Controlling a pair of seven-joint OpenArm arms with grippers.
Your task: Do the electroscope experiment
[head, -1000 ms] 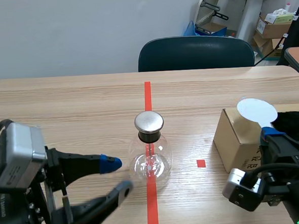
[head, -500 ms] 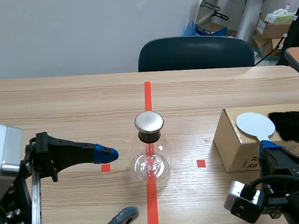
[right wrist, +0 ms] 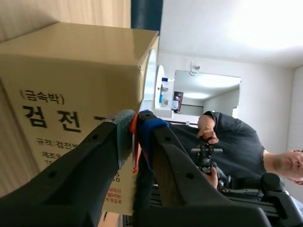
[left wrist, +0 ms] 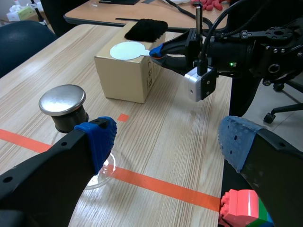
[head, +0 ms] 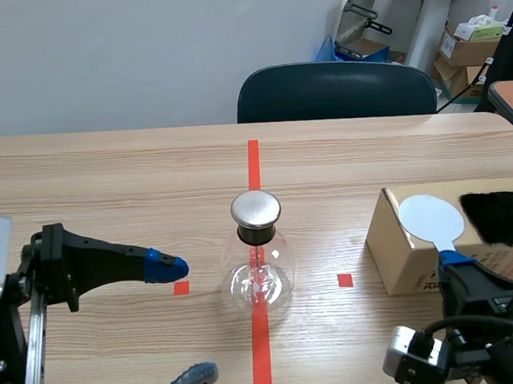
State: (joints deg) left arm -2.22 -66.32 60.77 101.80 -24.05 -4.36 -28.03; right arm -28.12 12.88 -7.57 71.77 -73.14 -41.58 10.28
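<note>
Item 1, flask [head: 259, 266]: stands mid-table on the red line [head: 253, 157], cap [head: 256, 208] up, where we judge either arm can reach it

Item 2, disc [head: 430, 219]: handle pinched in our right gripper [head: 457, 262], plate at the box [head: 395, 244] top near the fur [head: 502, 216], presumably for charging

Item 3, left gripper [head: 179, 323]: fingers spread wide, empty, beside the flask

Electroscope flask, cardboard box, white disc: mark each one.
electroscope flask [head: 256, 211]: scene view, on its metal cap.
cardboard box [head: 388, 236]: scene view, on the side facing the flask.
white disc [head: 431, 218]: scene view, on the disc's centre.
</note>
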